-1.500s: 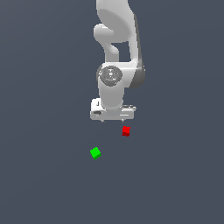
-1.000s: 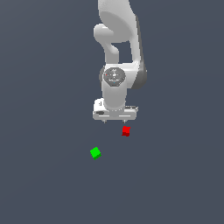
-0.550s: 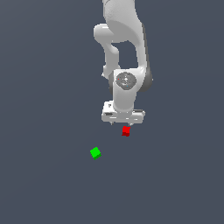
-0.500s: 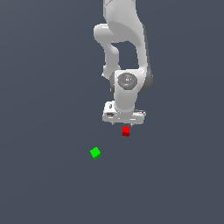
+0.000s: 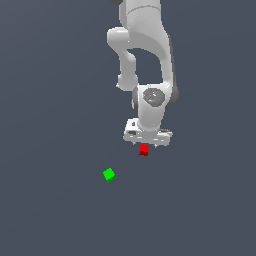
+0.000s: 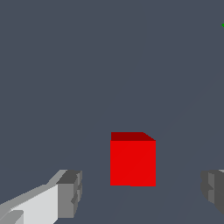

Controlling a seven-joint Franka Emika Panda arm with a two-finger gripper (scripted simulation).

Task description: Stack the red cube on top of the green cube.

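In the exterior view my gripper (image 5: pixel 148 144) hangs directly above the red cube (image 5: pixel 144 149), which sits between my spread fingers (image 6: pixel 70 194), touching neither. The green cube (image 5: pixel 108 174) lies well apart, at about eight o'clock from the red cube, on the same floor (image 5: pixel 50 210).

Exterior view far; wrist view near red cube (image 6: pixel 132 161).

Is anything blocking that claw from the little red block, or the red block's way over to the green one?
Nothing visible. The red cube sits between the open gripper fingers, and only bare floor separates it from the green cube.
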